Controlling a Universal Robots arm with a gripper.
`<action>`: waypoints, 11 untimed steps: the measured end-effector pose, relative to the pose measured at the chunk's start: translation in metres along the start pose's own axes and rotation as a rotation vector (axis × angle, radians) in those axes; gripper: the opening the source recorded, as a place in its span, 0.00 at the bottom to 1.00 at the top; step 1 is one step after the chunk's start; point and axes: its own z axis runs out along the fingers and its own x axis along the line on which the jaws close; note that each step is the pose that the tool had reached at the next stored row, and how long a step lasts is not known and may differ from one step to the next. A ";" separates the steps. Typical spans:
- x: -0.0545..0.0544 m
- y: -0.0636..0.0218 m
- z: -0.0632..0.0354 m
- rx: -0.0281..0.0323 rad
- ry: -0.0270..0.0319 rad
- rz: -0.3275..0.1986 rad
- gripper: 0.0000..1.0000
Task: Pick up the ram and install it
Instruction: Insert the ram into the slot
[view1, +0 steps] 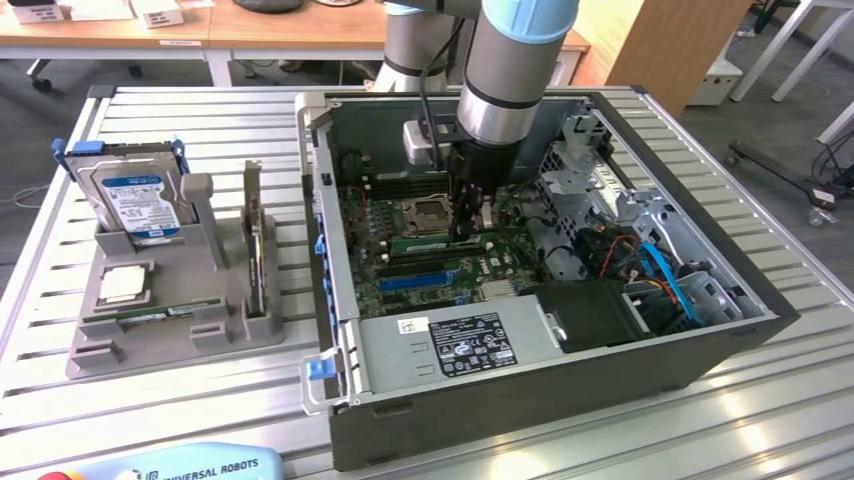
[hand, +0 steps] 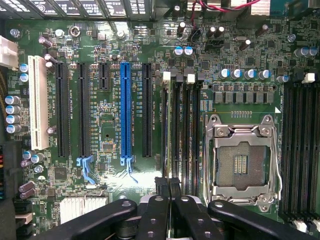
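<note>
Ram (view1: 140, 316) is held in closed claw (hand: 169, 189) above motherboard (hand: 107, 125).

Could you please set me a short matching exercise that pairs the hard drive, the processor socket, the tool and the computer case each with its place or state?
Things:
1. hard drive
2. processor socket
3. tool
4. computer case

Places or states:
A. shut, low over the motherboard
B. upright in the grey holder, at the exterior view's left
C. silver-framed, mounted on the green board
D. lidless, standing on the slatted table

Pairs: 1-B, 2-C, 3-A, 4-D.
</note>
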 end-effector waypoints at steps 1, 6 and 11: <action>0.000 0.0000 0.0000 0.0000 0.0000 0.000 0.12; 0.000 0.0000 0.0000 -0.0011 -0.0002 -0.002 0.12; 0.000 -0.0001 -0.0002 -0.0027 0.0001 -0.006 0.12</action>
